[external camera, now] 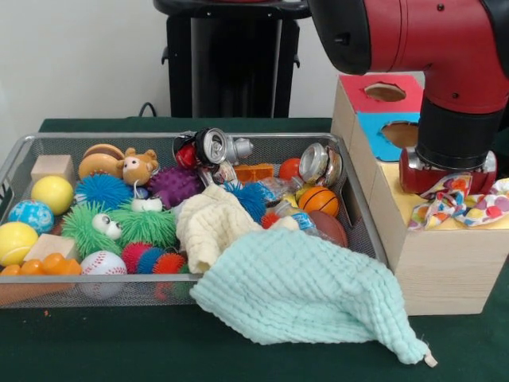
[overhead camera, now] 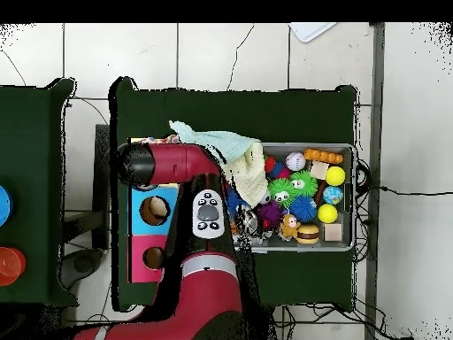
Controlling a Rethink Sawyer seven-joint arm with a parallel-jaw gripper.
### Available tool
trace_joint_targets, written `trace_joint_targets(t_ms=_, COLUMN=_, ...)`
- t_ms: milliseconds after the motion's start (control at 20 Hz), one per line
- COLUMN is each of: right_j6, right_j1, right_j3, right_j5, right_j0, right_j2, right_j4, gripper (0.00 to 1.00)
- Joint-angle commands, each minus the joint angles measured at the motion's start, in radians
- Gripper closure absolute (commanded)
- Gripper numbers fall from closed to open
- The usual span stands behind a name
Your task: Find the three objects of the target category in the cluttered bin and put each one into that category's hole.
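Directly above the yellow-topped wooden box point(external camera: 445, 239), red Sawyer arm point(external camera: 445, 48) with tool point(external camera: 447, 177) lowered onto the lid. Fingers hidden beneath the wrist, so spread or pressed together cannot be told. Ruffled printed fabric pieces point(external camera: 461, 203) heaped on that lid, touching the tool's underside, one frill hanging over the box's front edge; number of pieces unclear, yellow lid's hole not visible under them. Behind the yellow-topped box, blue-topped hole point(external camera: 402, 131) and red-topped hole point(external camera: 384, 91), both uncovered. Beside the box, wire mesh bin point(external camera: 350, 199) on the green surface point(external camera: 95, 342), crowded with spiky balls, crushed cans, a baseball point(external camera: 103, 263) and a toy bear point(external camera: 139, 166). Cream cloth point(external camera: 213, 225) inside; mint waffle cloth point(external camera: 302, 294) draped over the bin's rim onto the surface.
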Motion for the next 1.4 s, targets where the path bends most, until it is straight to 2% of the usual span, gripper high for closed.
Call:
trace_joint_targets(t_ms=50, right_j6=0.043, right_j1=0.033, right_j3=-0.094, right_j5=0.210, right_j0=0.041, right_j2=-0.044, right_j4=-0.087, gripper=0.00)
trace_joint_targets(t_ms=200, right_j6=0.053, right_j1=0.007, right_j3=-0.114, right_j5=0.234, right_j0=0.035, right_j2=-0.054, right_j4=-0.073, gripper=0.00)
trace_joint_targets(t_ms=300, right_j6=0.065, right_j1=-0.053, right_j3=-0.143, right_j5=0.317, right_j0=0.042, right_j2=-0.072, right_j4=-0.058, gripper=0.00)
trace_joint_targets(t_ms=350, right_j6=0.068, right_j1=-0.071, right_j3=-0.177, right_j5=0.392, right_j0=0.047, right_j2=-0.081, right_j4=-0.053, gripper=0.00)
trace_joint_targets(t_ms=500, right_j6=0.070, right_j1=-0.092, right_j3=-0.260, right_j5=0.542, right_j0=0.053, right_j2=-0.089, right_j4=-0.050, gripper=0.00)
trace_joint_targets(t_ms=700, right_j6=0.061, right_j1=-0.103, right_j3=-0.296, right_j5=0.627, right_j0=0.046, right_j2=-0.076, right_j4=-0.048, gripper=0.00)
trace_joint_targets(t_ms=800, right_j6=0.063, right_j1=-0.101, right_j3=-0.306, right_j5=0.633, right_j0=0.042, right_j2=-0.071, right_j4=-0.049, gripper=0.00)
trace_joint_targets(t_ms=950, right_j6=0.067, right_j1=-0.107, right_j3=-0.276, right_j5=0.610, right_j0=0.034, right_j2=-0.063, right_j4=-0.052, gripper=0.00)
trace_joint_targets(t_ms=1150, right_j6=0.041, right_j1=-0.091, right_j3=-0.143, right_j5=0.423, right_j0=0.001, right_j2=-0.037, right_j4=-0.061, gripper=0.00)
trace_joint_targets(t_ms=1250, right_j6=0.024, right_j1=-0.123, right_j3=-0.116, right_j5=0.439, right_j0=-0.010, right_j2=-0.034, right_j4=-0.055, gripper=0.00)
trace_joint_targets(t_ms=1400, right_j6=-0.007, right_j1=-0.151, right_j3=-0.119, right_j5=0.499, right_j0=-0.023, right_j2=-0.024, right_j4=-0.047, gripper=0.00)
